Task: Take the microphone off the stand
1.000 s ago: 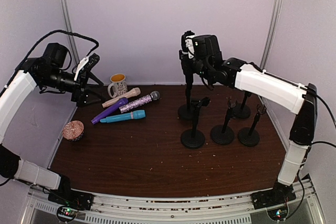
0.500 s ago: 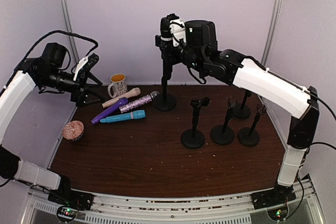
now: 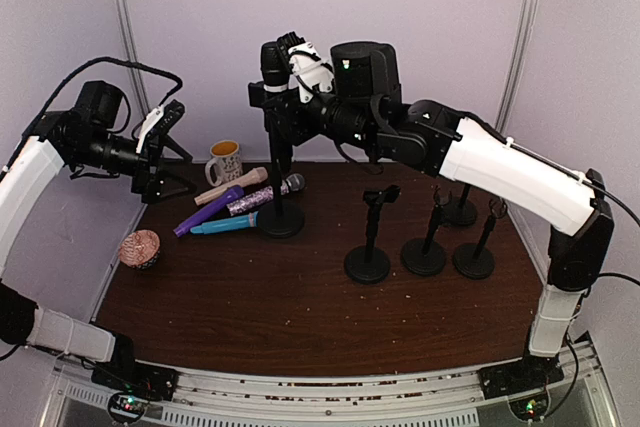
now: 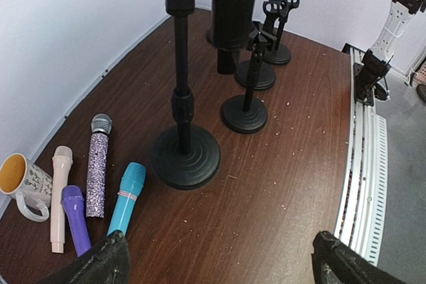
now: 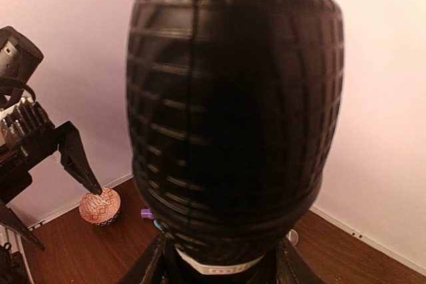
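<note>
A black microphone (image 3: pixel 272 60) sits upright in the clip of a black stand (image 3: pixel 279 177), whose round base (image 3: pixel 281 220) is left of the table's middle, beside the loose microphones. My right gripper (image 3: pixel 293 87) is shut on the microphone just under its head. In the right wrist view the mesh head (image 5: pixel 233 111) fills the frame, and my right gripper (image 5: pixel 223 272) closes around the body below it. My left gripper (image 3: pixel 163 152) is open and empty, held high at the far left. In the left wrist view my left gripper (image 4: pixel 223 267) points at the stand's base (image 4: pixel 185 157).
Beige (image 3: pixel 232 185), purple (image 3: pixel 208 210), glittery (image 3: pixel 265 194) and teal (image 3: pixel 235 222) microphones lie at the back left, next to a mug (image 3: pixel 225 161). A patterned bowl (image 3: pixel 139 248) lies at the left edge. Several empty stands (image 3: pixel 424 247) stand at the right.
My right arm has swung left, taking the microphone and its stand from the back middle to beside the loose microphones. My left arm has barely moved.
</note>
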Controlling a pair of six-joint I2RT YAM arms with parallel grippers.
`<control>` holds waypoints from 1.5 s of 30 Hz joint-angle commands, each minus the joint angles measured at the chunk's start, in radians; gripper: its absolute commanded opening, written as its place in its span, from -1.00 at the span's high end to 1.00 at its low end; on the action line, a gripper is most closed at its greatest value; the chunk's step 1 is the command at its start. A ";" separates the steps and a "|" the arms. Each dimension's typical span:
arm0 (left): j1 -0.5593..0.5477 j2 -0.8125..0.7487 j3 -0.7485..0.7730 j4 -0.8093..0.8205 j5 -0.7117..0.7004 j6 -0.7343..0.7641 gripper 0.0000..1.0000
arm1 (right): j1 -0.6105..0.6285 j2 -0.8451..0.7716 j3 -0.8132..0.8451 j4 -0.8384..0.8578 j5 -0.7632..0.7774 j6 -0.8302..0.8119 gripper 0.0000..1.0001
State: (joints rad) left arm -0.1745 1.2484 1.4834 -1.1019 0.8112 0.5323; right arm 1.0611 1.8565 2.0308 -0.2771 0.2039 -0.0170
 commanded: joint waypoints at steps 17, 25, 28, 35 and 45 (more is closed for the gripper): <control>0.025 -0.037 -0.019 -0.179 0.118 0.253 -0.95 | 0.072 -0.115 -0.233 0.252 -0.239 0.028 1.00; 0.024 -0.043 -0.076 -0.188 0.162 0.334 -0.94 | 0.085 -0.137 -0.340 0.330 -0.343 0.031 1.00; 0.024 -0.026 -0.077 -0.190 0.191 0.355 -0.95 | 0.086 -0.147 -0.387 0.384 -0.382 0.035 1.00; 0.013 0.034 -0.039 -0.191 0.258 0.426 -0.95 | 0.090 -0.149 -0.482 0.466 -0.446 0.024 1.00; -0.050 0.125 0.039 -0.190 0.265 0.489 -0.95 | 0.092 -0.190 -0.544 0.448 -0.436 0.017 -0.80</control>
State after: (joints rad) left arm -0.2043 1.3556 1.4708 -1.2881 1.0389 0.9768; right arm 1.1465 1.7504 1.5101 0.0982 -0.2314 -0.0010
